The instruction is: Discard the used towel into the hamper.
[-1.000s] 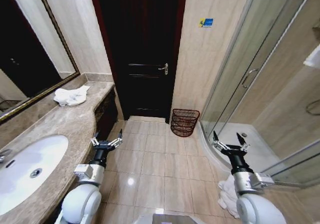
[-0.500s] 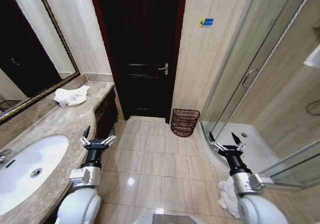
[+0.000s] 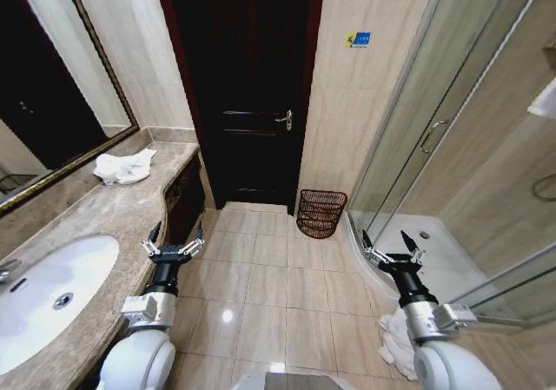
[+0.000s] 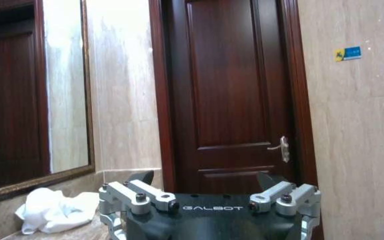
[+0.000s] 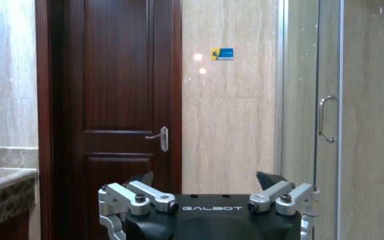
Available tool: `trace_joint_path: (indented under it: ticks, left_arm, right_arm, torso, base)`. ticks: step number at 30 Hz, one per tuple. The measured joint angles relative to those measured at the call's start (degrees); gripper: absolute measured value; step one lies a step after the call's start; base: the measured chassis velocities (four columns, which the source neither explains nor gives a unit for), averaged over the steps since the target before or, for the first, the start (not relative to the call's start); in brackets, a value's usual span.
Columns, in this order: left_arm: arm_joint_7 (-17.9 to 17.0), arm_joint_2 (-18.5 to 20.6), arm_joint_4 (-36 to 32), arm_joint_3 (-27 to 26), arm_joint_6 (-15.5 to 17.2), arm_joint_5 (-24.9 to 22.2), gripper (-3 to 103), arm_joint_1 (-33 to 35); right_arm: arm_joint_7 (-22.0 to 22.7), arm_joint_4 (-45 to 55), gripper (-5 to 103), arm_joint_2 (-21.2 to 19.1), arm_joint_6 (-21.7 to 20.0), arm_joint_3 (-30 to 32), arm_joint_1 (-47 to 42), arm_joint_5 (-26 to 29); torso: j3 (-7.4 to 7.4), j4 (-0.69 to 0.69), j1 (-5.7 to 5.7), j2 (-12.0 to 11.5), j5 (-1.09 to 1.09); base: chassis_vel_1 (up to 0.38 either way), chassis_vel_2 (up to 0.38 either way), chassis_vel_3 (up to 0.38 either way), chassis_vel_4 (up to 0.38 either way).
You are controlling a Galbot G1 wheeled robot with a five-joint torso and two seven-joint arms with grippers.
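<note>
Head view: hamper (image 3: 321, 214) beside door (image 3: 248, 86), white cloth on floor.

The sink (image 3: 48, 294) is running off the head view's left edge, while white cloth (image 3: 395, 342) on the floor is lying half hidden behind the right arm (image 3: 430, 320).

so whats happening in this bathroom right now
Nothing is being handled yet. The robot faces a dark door with both arms raised and both grippers open and empty: the left gripper beside the marble counter, the right gripper near the shower enclosure. A crumpled white towel lies on the counter's far end. The hamper stands on the floor by the wall, right of the door.
</note>
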Motion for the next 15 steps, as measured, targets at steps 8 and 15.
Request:
trace_joint_path:
  ticks: [8,15]
  left_arm:
    - [0.90,-0.21,-0.20,0.16,-0.48,0.04,100,0.26]
    - [1.55,-0.14,-0.39,0.28,-0.59,0.12,100,0.40]
  right_arm:
    - [-0.22,0.06,100,-0.03,0.20,0.03,-0.02,0.11]
    - [-0.95,-0.19,100,0.23,1.07,0.03,-0.39,0.20]
  torso:
    - [0.00,0.00,0.00,0.00,0.00]
    - [0.00,0.00,-0.01,0.01,0.00]
  base:
    - [0.000,0.000,0.000,0.000]
    - [-0.013,0.007,0.015,-0.013]
